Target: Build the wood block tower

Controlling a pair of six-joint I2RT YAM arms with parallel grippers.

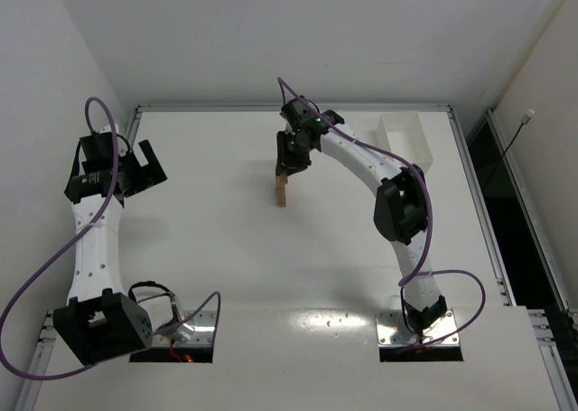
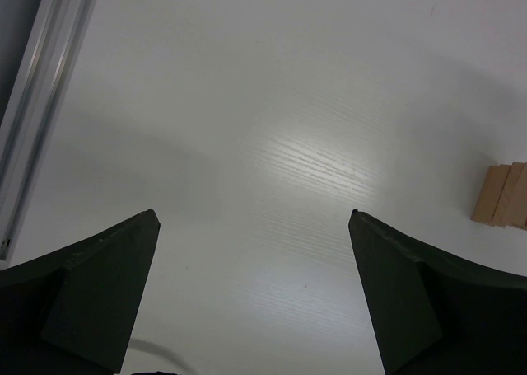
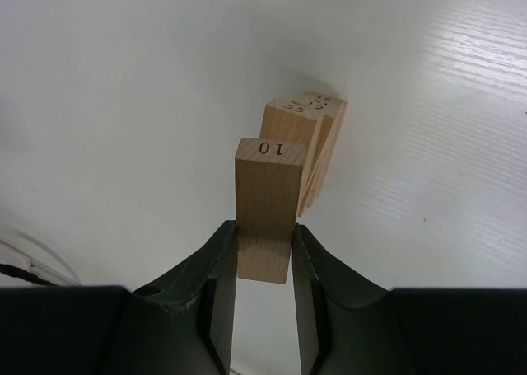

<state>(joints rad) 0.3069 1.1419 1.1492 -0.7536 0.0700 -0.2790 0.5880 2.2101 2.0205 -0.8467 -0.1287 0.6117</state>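
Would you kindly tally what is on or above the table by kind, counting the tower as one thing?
robot arms (left arm, right arm): 2
white bin: 1
tower, its blocks too hidden to count: 1
wood block held in the right arm's jaws: 1
Total: 5

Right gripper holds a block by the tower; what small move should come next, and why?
Probably ease the block down onto the tower, then open. The right gripper is shut on it, and it seems to hang just short of the tower top, not yet settled there.
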